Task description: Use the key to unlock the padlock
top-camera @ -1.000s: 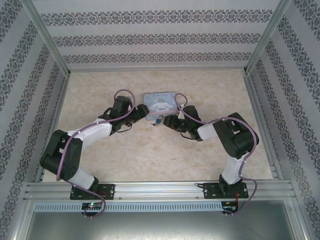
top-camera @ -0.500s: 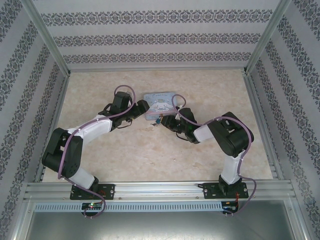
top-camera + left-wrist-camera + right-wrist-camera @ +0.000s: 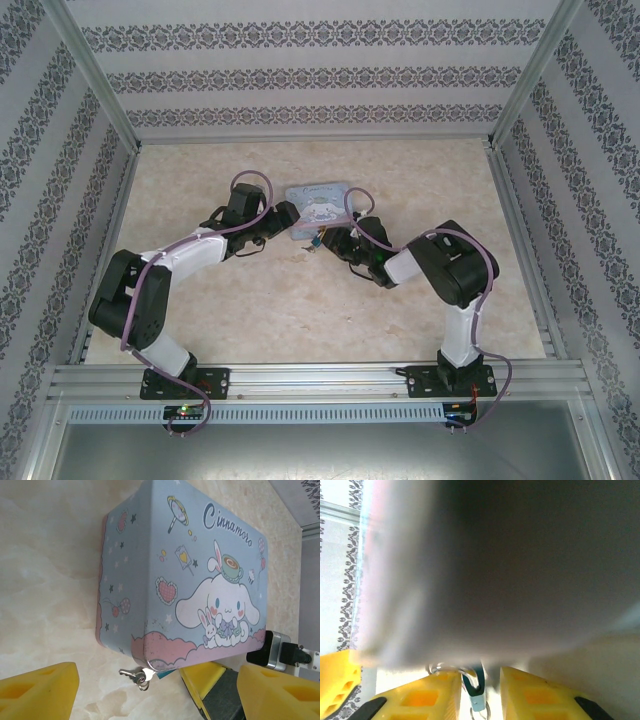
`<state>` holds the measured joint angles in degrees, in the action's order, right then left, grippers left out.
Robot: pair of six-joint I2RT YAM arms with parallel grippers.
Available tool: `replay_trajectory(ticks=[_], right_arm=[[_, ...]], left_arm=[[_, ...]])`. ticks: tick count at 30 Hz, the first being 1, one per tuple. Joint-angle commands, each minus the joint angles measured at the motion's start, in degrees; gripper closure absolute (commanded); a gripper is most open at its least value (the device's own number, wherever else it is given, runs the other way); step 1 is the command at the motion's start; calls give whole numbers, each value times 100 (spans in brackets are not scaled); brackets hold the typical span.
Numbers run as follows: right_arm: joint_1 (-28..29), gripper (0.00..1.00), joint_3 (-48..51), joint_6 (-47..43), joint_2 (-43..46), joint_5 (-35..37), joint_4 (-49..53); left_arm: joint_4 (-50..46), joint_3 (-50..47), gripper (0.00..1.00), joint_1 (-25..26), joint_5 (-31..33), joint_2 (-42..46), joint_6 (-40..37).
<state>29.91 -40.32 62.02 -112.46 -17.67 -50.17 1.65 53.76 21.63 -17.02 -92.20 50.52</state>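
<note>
– Over the last second the right arm had swung left, and the right gripper (image 3: 480, 680) had drawn in on the near corner of the light-blue rectangular tin with the cartoon picture (image 3: 200, 580). Had the left arm shifted too?
– Only slightly, toward the tin's left end. The left gripper (image 3: 160, 670) was spread wide, its 2 yellow foam fingers (image 3: 40, 690) well apart and holding nothing.
– And the right one?
– Narrow. Its 2 fingers stood on either side of the tiny dark teal-blue padlock with the thin metal shackle (image 3: 474, 690). A pale gap showed on 1 side, so it was not clamped.
– Where was the padlock?
– Just beside the tin's near pink corner. The right wrist view was blurred, so I couldn't tell how it hung.
– And the key?
– The tiny thin greyish metal key (image 3: 131, 672) sat on a small ring just beside that same corner, over the beige marbled table (image 3: 300, 310). Neither gripper touched it.
</note>
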Motion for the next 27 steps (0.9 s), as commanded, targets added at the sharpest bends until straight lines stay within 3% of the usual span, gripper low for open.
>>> replay_trajectory(ticks=[1, 16, 27], right_arm=[[94, 73, -158, 196, -279, 229, -219], [24, 99, -159, 332, -324, 211, -350], [-82, 100, 12, 775, -337, 243, -780]], left_arm=[[-119, 136, 17, -67, -61, -90, -139], [-1117, 766, 17, -64, 885, -557, -948], [-1536, 1025, 17, 67, 1472, -887, -1288]])
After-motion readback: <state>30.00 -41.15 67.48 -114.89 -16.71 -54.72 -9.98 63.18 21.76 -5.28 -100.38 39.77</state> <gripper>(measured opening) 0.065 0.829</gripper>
